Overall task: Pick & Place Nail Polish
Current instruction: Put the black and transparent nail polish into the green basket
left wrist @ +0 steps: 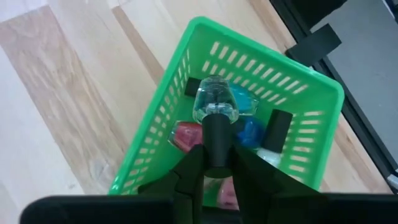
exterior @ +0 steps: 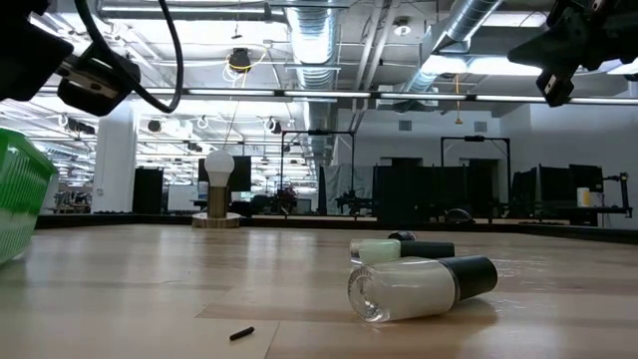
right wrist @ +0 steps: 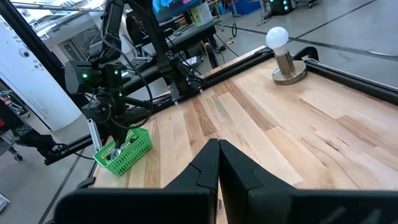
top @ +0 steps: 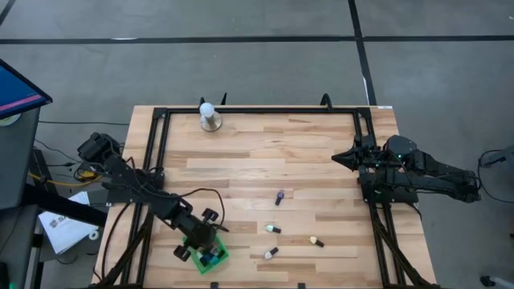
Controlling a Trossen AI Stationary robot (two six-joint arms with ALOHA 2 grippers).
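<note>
A light wooden table (top: 321, 160) with a black frame, seen from above. The left gripper (left wrist: 214, 163) hangs over a small green plastic basket (top: 210, 258) at the table's near left corner. Its two dark fingers (left wrist: 186, 177) are pinched on the black cap of a clear-glass nail polish bottle (left wrist: 215, 107), which points down into the basket. Several bottles already lie inside, among them a red one (left wrist: 185, 134), a blue one (left wrist: 252, 130) and one with a black cap (left wrist: 277, 127).

Four more bottles lie on their sides on the bare wood, right of the basket and well apart from it: a purple bottle (top: 279, 197) nearest the table's middle, a pale green bottle (top: 273, 229), a cream bottle (top: 315, 241) and a whitish bottle (top: 270, 254) close to the near edge. From table height, the whitish bottle shows as a rounded glass body with a black cap.

The right gripper (right wrist: 217, 163) waits at the table's right edge, its fingers pressed together with nothing between them. A white ball-topped round stand (top: 209, 116) sits at the far edge.

The bottles look light but hard, smooth and breakable, and their rounded glass would likely roll or slip. The straight cap seems the surest place to grip.
</note>
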